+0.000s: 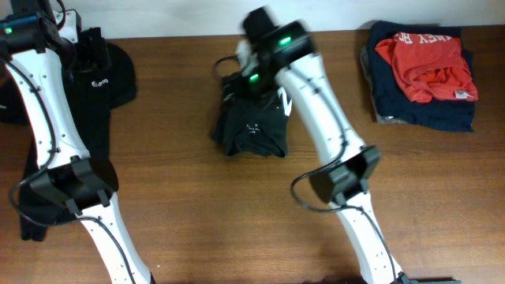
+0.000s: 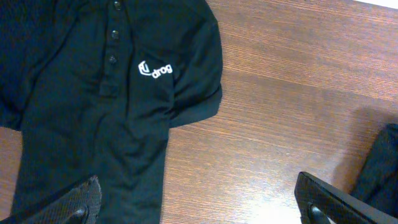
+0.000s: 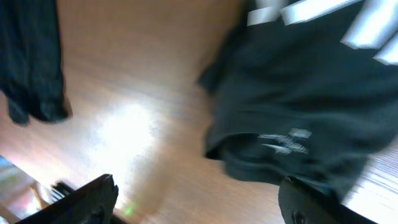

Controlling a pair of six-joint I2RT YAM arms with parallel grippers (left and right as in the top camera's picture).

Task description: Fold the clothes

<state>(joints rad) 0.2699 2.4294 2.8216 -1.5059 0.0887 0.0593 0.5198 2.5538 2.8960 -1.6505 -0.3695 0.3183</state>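
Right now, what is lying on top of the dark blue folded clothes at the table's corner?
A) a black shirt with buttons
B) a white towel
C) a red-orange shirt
C, because the red-orange fabric shirt lies on top of the navy folded garment in the overhead view.

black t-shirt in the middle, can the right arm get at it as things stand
Probably yes: the right gripper hangs open just beside the T-shirt, and nothing lies between them.
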